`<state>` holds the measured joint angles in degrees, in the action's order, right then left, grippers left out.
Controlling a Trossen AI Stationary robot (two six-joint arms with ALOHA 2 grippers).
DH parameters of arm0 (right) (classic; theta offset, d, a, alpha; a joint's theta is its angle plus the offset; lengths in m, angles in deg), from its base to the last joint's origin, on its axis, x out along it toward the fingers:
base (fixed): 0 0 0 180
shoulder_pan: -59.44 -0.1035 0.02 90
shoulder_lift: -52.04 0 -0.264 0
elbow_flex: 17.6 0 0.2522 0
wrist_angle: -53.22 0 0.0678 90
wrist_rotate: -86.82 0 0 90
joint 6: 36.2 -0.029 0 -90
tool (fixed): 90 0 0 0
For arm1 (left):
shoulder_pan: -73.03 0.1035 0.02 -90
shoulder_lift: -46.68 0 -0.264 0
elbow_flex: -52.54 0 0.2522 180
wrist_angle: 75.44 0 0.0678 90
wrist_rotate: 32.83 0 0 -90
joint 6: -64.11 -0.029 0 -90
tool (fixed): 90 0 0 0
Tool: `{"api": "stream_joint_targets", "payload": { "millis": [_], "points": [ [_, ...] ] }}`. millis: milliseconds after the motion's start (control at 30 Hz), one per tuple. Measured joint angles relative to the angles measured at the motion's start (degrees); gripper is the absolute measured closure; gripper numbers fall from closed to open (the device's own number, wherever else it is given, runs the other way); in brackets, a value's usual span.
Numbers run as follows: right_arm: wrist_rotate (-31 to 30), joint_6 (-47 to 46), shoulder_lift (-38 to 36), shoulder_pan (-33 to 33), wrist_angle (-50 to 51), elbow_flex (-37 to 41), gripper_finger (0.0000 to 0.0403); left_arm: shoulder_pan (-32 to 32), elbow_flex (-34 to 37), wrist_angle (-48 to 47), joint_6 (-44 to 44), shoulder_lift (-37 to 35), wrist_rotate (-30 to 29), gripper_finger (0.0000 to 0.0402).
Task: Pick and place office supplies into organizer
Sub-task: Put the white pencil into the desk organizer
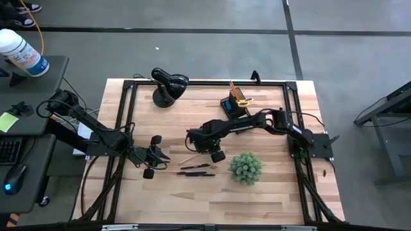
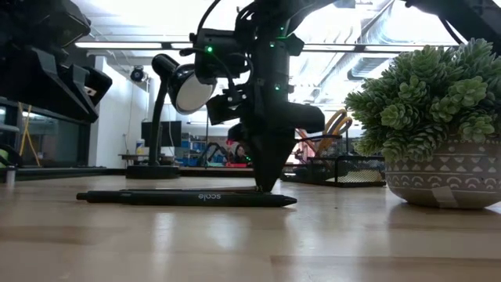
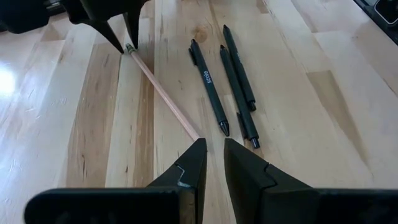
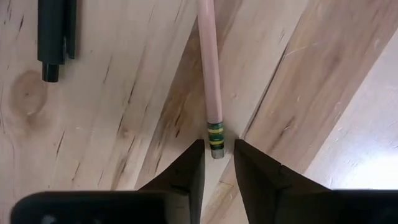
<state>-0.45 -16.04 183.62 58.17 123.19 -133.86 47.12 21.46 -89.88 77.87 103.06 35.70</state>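
Lying flat on the surface (image 1: 192,199), the pencil (image 4: 209,74) has its banded end between the right pincer's (image 4: 217,163) parted tips, not yet clamped. Pens (image 3: 227,87) lie beside it; plant (image 1: 246,168) near. Left pincer (image 3: 214,163) waits narrowly parted, empty, at the pencil's far end.

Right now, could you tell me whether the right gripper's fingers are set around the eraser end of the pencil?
Yes, in the right wrist view the right gripper has a finger on each side of the pencil at its banded ferrule end.

A pale pencil (image 4: 209,68) lies flat beside three black pens (image 3: 227,81); scissors (image 1: 240,98) stand in the organizer (image 1: 234,106).
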Motion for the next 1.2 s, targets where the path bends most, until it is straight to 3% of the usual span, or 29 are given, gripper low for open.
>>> {"api": "stream_joint_targets", "payload": {
  "millis": [233, 567, 1200],
  "points": [
    [-0.6, -1.7, 0.5, -1.6, 0.1, 0.0, 0.0392, 0.0, 0.0, 0.0, 0.0, 0.0, 0.0, 0.0357],
    [-2.5, -4.8, 0.0, -2.1, 1.4, 0.1, 0.0399, 0.0, 0.0, 0.0, 0.0, 0.0, 0.3, 0.0357],
    [-7.3, -9.8, -9.2, 0.5, 5.5, 0.4, 0.0400, 0.0, 0.0, -2.5, 0.1, 0.0, 1.5, 0.0357]
  ]
}}
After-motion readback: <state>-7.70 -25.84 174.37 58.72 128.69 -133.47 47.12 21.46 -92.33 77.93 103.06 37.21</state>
